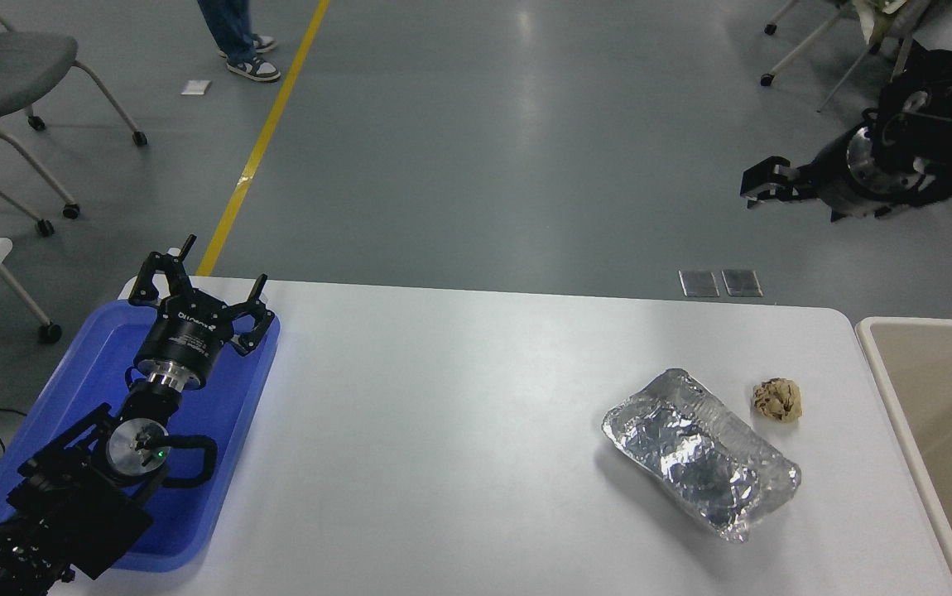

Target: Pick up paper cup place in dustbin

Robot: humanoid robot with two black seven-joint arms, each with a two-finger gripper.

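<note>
No paper cup shows anywhere in the head view; it is hidden or out of view. The beige dustbin (pixel 898 389) stands at the table's right edge, only its rim and inner wall showing. My right gripper (pixel 756 192) is raised high at the upper right, over the floor beyond the table's far edge, pointing left; its fingers hold nothing and look close together. My left gripper (pixel 204 277) is parked at the lower left above the blue tray, open and empty.
A crumpled silver foil tray (pixel 701 454) lies on the white table (pixel 443 430) at the right, with a small brownish paper ball (pixel 777 400) behind it. A flat blue tray (pixel 219 430) lies under the left arm. Chairs and a person's legs (pixel 236 37) are far back.
</note>
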